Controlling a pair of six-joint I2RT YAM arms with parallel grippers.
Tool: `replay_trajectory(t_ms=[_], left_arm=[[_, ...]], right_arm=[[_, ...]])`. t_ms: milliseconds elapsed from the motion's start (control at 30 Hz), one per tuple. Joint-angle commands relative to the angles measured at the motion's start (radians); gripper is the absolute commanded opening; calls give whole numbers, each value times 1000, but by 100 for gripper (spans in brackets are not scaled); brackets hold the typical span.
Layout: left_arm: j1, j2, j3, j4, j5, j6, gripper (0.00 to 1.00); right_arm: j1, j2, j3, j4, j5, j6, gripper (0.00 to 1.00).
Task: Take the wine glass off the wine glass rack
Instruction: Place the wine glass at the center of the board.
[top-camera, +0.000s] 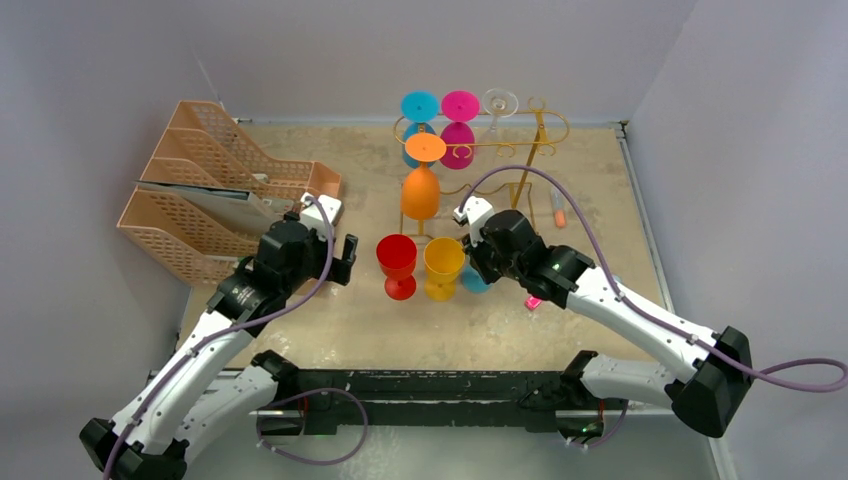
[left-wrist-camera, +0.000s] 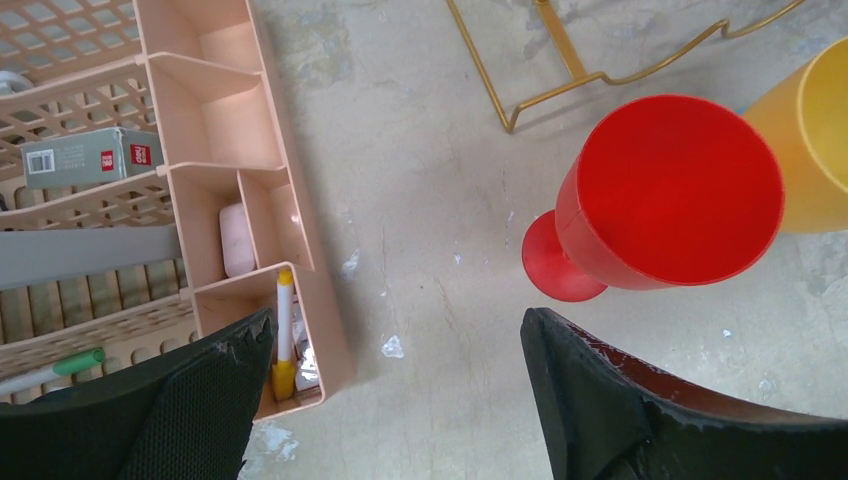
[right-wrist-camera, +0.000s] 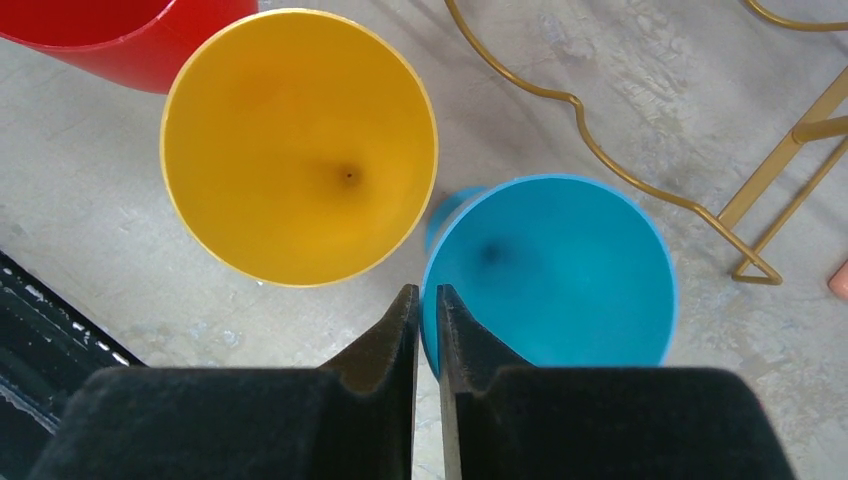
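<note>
Tabletop (left-wrist-camera: 420, 250) gap separates tray (left-wrist-camera: 322, 300), red glass (left-wrist-camera: 670, 190); left jaws wide; right jaws slightly apart.

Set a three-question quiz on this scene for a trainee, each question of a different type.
1. True or false: the left gripper is clamped on the red glass.
2. Which colour of glass is not hanging from the wine glass rack? A magenta, B red, C orange.
3. How many glasses hang upside down on the rack?

Key
1. False: its jaws are wide open and empty, with the glass standing beside them.
2. B.
3. Four: the blue glass, the magenta glass, the clear glass and the orange glass.
</note>
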Motion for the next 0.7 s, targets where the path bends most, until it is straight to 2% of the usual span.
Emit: replay_trajectory(t_ms=[0, 300, 667], left_arm=[[7, 21, 24, 2, -16, 3, 90], [7, 26, 25, -5, -29, 2, 89], [7, 33, 25, -5, -27, 6, 89]], right_arm=[[5, -13, 55, -19, 20, 23, 13], [4, 14, 79, 10, 27, 54, 13], [5, 24, 84, 3, 15, 61, 5]])
